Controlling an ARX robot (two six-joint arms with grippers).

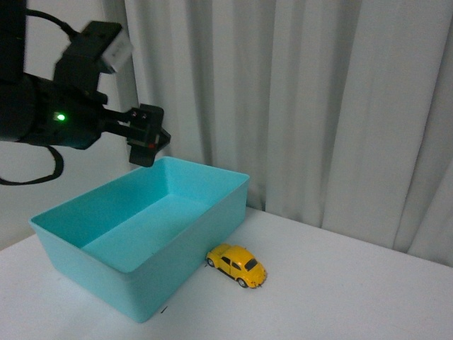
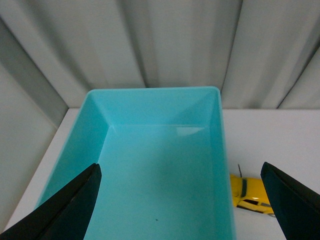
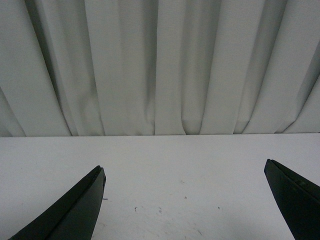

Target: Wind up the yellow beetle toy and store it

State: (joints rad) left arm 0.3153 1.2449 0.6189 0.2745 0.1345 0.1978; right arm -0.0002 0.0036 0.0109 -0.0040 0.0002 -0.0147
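The yellow beetle toy [image 1: 238, 265] stands on its wheels on the white table, right beside the near long wall of a turquoise bin [image 1: 212, 212]. My left gripper [image 1: 148, 136] is open and empty, held high above the bin's far left corner. In the left wrist view the gripper [image 2: 180, 200] looks down into the empty bin [image 2: 220, 130], with part of the toy [image 2: 248, 194] just outside the bin's wall. My right gripper [image 3: 185, 200] is open and empty over bare table; it does not show in the front view.
White curtains [image 1: 318, 106] hang behind the table [image 1: 354, 297]. The bin fills the left half of the table. The right wrist view shows only white tabletop [image 3: 165, 170] with small specks and the curtain behind.
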